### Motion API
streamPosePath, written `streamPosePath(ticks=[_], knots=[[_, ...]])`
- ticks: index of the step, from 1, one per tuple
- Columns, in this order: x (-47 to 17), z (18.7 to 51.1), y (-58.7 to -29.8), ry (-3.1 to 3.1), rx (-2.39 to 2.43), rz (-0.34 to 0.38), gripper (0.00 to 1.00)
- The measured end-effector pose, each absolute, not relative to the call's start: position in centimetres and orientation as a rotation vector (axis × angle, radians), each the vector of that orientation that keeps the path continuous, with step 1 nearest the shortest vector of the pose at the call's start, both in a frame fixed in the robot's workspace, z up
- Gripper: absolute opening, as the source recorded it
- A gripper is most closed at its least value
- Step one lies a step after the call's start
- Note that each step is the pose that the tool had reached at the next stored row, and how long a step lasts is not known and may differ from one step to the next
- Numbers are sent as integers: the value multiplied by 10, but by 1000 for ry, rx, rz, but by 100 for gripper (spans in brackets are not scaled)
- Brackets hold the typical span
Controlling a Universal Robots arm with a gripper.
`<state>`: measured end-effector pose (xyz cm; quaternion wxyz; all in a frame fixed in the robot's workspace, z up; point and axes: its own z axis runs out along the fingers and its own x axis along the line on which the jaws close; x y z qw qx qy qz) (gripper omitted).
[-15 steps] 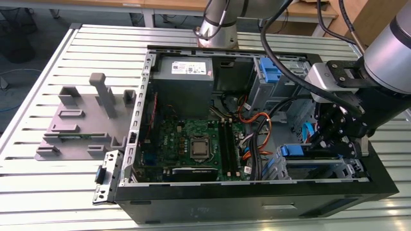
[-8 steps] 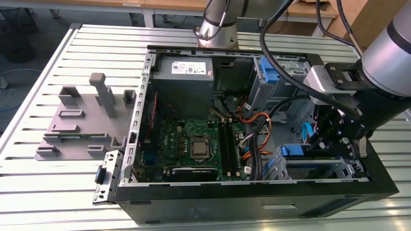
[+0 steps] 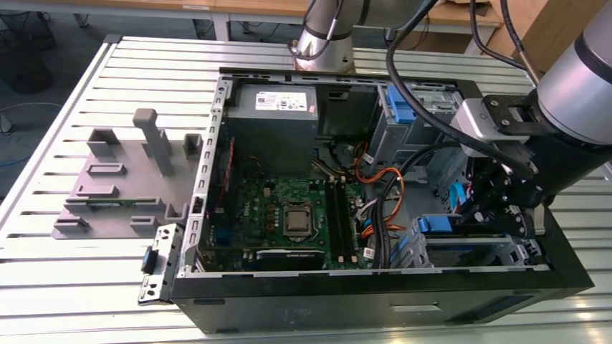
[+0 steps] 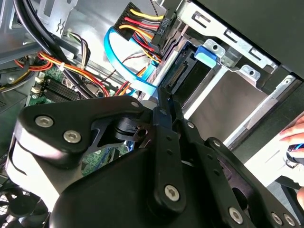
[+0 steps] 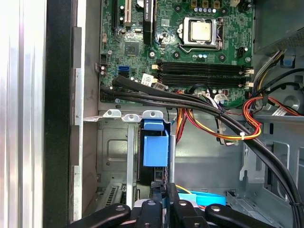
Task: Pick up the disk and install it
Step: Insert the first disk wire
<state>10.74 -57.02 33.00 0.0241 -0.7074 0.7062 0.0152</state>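
Observation:
The disk (image 5: 155,150) stands on edge in the drive cage (image 5: 114,152) at the case's front corner, its blue carrier bracket facing up. In the second wrist view the disk (image 4: 187,71) shows its dark connector end and blue tab. In the exterior view the blue bracket of the disk (image 3: 435,223) sits at the case's lower right. My gripper (image 5: 165,192) hangs just beside the disk's end, its fingers (image 4: 164,118) pressed together with nothing visible between them. The gripper (image 3: 499,209) is low inside the case.
Black, orange and red cable bundles (image 5: 199,107) run across the cage's mouth, and a blue flat cable (image 4: 128,76) loops close to the fingers. The motherboard (image 3: 287,215) lies near the exterior view's middle. A person's hand (image 4: 294,135) is outside the case.

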Motion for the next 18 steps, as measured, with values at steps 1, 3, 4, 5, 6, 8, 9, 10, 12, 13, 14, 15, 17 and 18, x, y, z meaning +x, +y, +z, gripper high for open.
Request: streamPosePath(ticks=[1,3,4,5,6,8,9,10,12,13,14,15,17,18], knots=[[107,330,-570,2185,-2189,47,16],[107,330,-570,2185,-2189,47,16],[107,329,-570,2184,-2188,49,16],[107,329,-570,2185,-2188,48,17],[107,329,-570,2185,-2189,48,17],[107,330,-570,2185,-2189,47,23],[107,330,-570,2185,-2189,47,23],[107,330,-570,2185,-2189,47,23],[107,332,-570,2185,-2189,48,23],[107,334,-570,2186,-2189,48,23],[107,337,-570,2186,-2189,48,23],[107,340,-570,2186,-2189,49,23],[107,347,-570,2186,-2189,49,23],[107,351,-570,2186,-2189,49,23]])
